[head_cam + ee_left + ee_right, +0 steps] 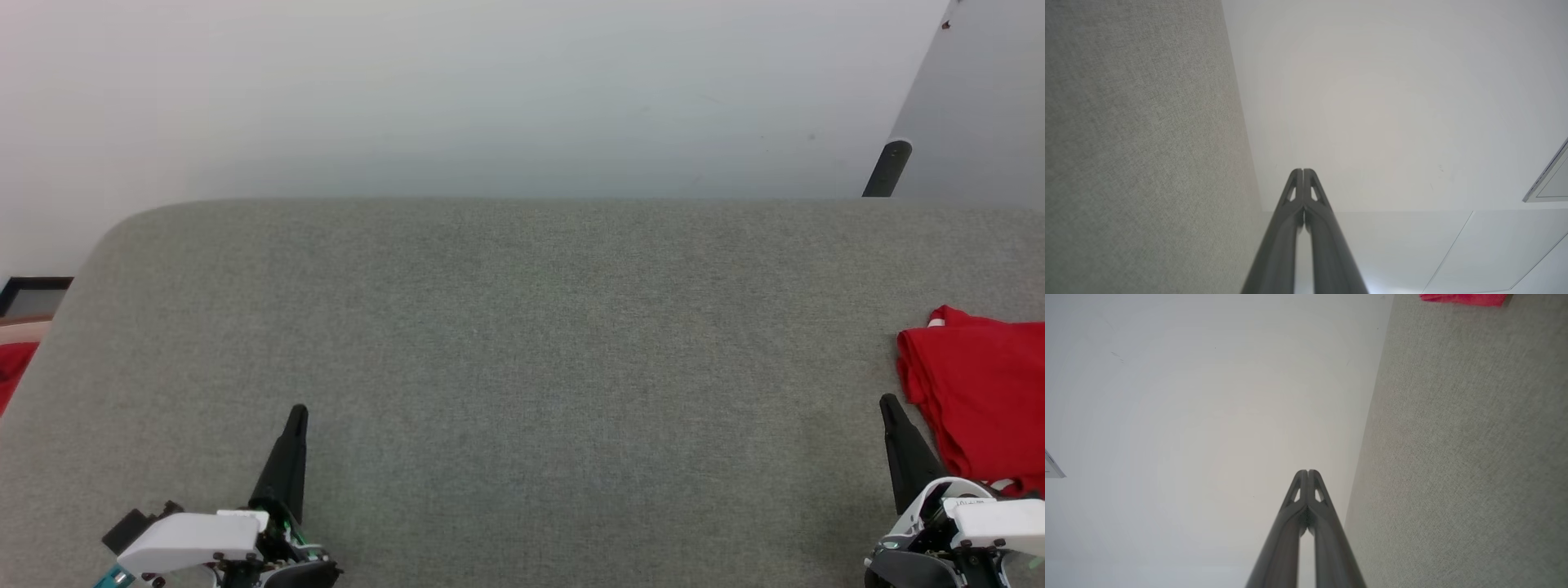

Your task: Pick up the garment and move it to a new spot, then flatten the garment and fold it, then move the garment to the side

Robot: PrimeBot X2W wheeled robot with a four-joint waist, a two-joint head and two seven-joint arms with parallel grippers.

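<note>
Left gripper (297, 412) sits at the lower left of the head view, fingers pressed together, nothing in them. Right gripper (888, 404) at the lower right, same: fully closed, empty. In both wrist views we see the tips meeting with no gap, pale wall (490, 98) behind them. Both are over the grey fabric surface (522, 343), fingers pointing toward its far edge.

The garment (980, 392) lies on that surface at the right edge of the head view. It is red, with layered edges on its left side and a bit of white at its top corner, and it is partly cut off by the frame. It is just beside the right gripper's fingers and well apart from the left gripper.

A separate red cloth sliver (12, 367) lies off the surface's left edge. A dark post (888, 167) stands at the upper right.
</note>
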